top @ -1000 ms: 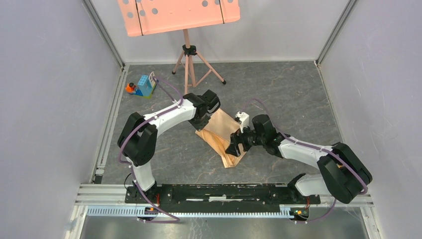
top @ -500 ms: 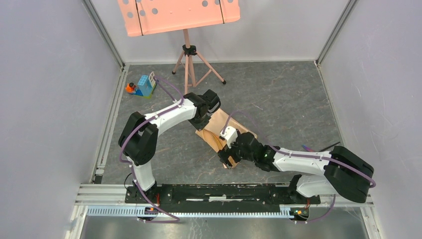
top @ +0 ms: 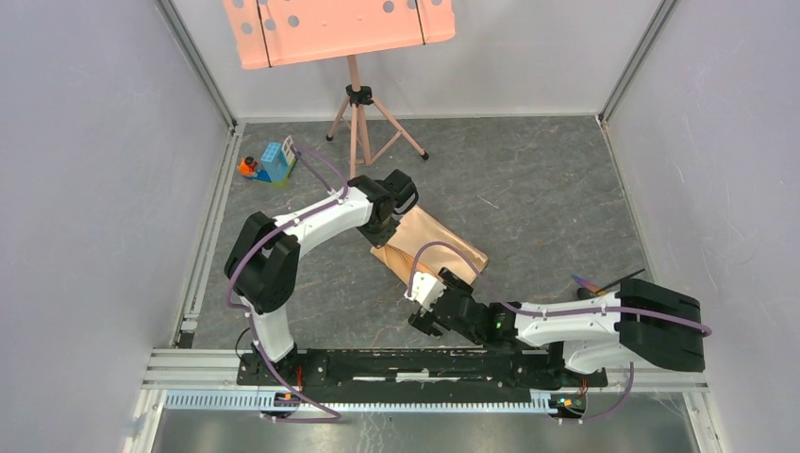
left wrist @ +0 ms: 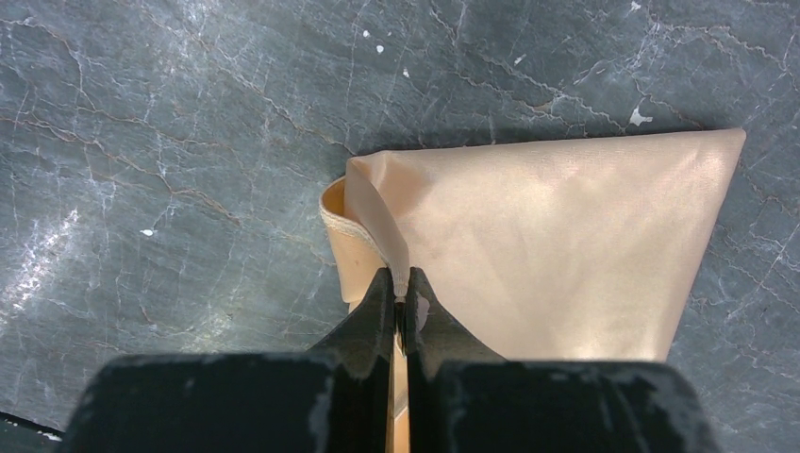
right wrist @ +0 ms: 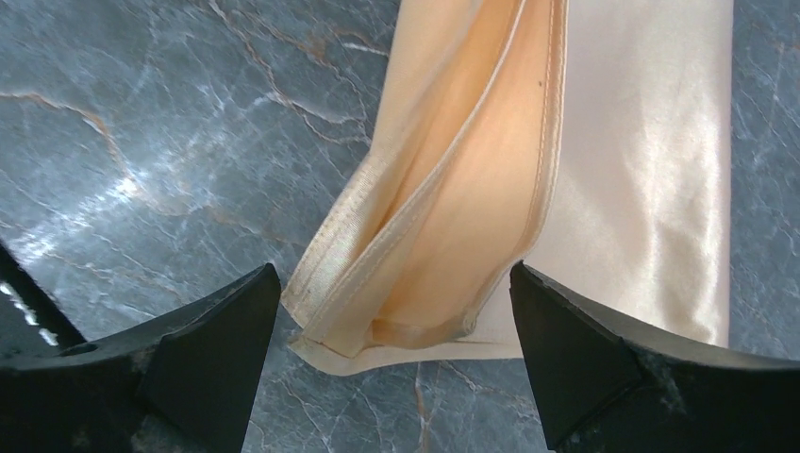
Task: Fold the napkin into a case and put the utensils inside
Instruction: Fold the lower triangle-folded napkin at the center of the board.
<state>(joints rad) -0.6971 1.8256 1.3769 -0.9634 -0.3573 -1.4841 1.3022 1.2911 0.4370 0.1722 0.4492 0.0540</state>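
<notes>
The peach-orange napkin [top: 441, 247] lies folded into a slanted oblong on the dark marbled table. My left gripper [top: 384, 232] sits at its far left corner, shut on a raised fold of the cloth [left wrist: 401, 279]. My right gripper [top: 422, 308] hovers low at the napkin's near end, open. Its wide-spread fingers [right wrist: 212, 340] flank the layered, hemmed end of the napkin [right wrist: 453, 236] without touching it. The utensils [top: 607, 280] show as slim dark pieces with a coloured tip behind my right arm's shoulder, partly hidden by it.
A salmon-pink perforated music-stand tray [top: 340, 28] on a tripod [top: 357, 118] stands at the back. A small toy block set [top: 271, 162] sits at the far left. Grey walls close in three sides, and a metal rail [top: 425, 363] runs along the near edge.
My right arm has swung down and toward the near edge, moving its gripper off the napkin to just beyond the near end, jaws spread fully. The left gripper keeps its pinch.
</notes>
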